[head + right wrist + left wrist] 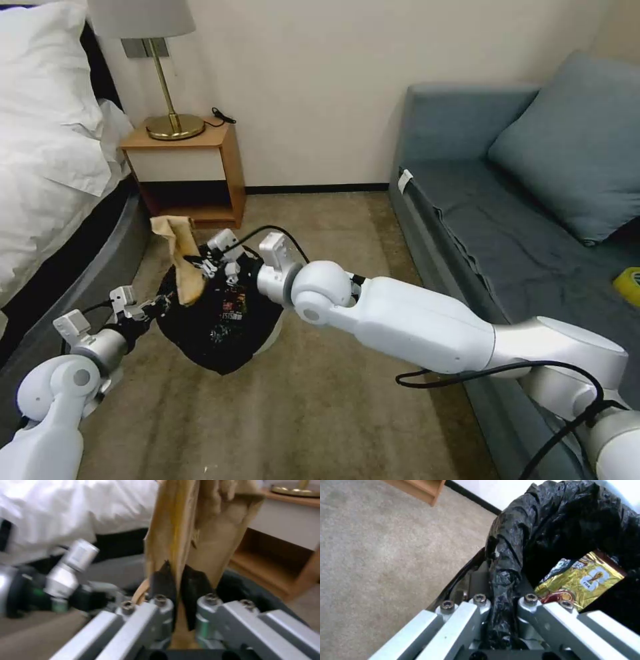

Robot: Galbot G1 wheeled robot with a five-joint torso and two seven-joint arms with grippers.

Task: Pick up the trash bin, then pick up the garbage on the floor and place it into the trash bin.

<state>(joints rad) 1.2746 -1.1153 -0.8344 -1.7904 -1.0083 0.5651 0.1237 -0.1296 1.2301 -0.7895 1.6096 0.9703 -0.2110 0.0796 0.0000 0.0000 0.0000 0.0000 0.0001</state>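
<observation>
Progress looks far along from my seat. Left gripper is clamped shut on the bag-covered rim of the trash bin, holding it off the carpet just in front of the nightstand. A gold snack wrapper already lies inside. Right gripper, above the bin's mouth, pinches the tan scrap, not yet dropped. I see no other litter on the carpet.
</observation>
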